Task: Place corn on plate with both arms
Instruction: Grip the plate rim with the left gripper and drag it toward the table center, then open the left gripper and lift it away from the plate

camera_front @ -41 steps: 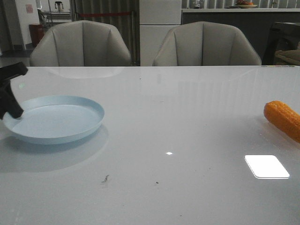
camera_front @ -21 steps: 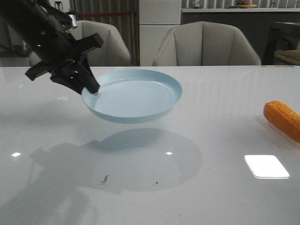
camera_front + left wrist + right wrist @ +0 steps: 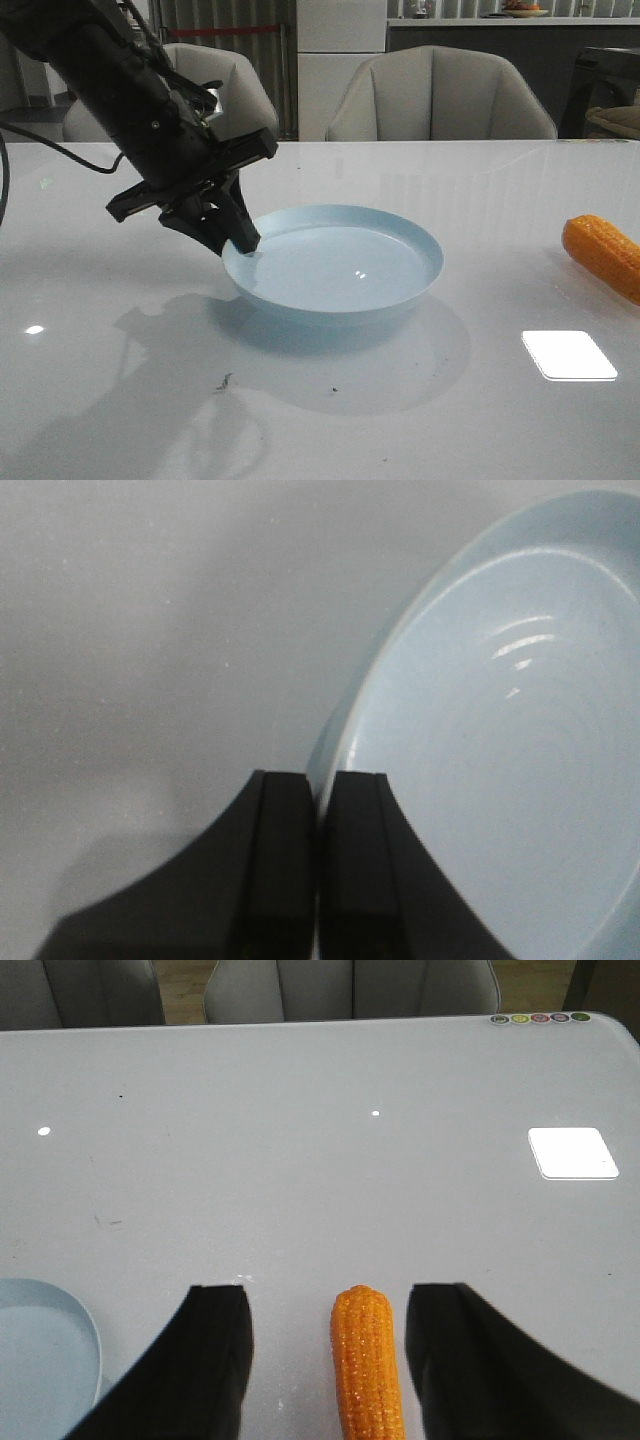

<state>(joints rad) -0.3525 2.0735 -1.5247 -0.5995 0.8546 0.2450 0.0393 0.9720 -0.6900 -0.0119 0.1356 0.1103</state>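
The pale blue plate (image 3: 340,265) is held a little above the middle of the white table. My left gripper (image 3: 243,243) is shut on its left rim; in the left wrist view the rim (image 3: 345,750) runs between the two black fingers (image 3: 280,820). The orange corn (image 3: 603,254) lies on the table at the far right edge. In the right wrist view the corn (image 3: 368,1360) lies between the open fingers of my right gripper (image 3: 330,1300), above it and not touching. The right gripper itself does not show in the front view.
Two grey chairs (image 3: 440,95) stand behind the table's far edge. A bright window reflection (image 3: 568,355) lies on the table in front of the corn. Small dark specks (image 3: 225,381) mark the near table surface.
My left arm has carried the plate from the far left, up over the table, then right and down toward the middle. The corn has not moved.
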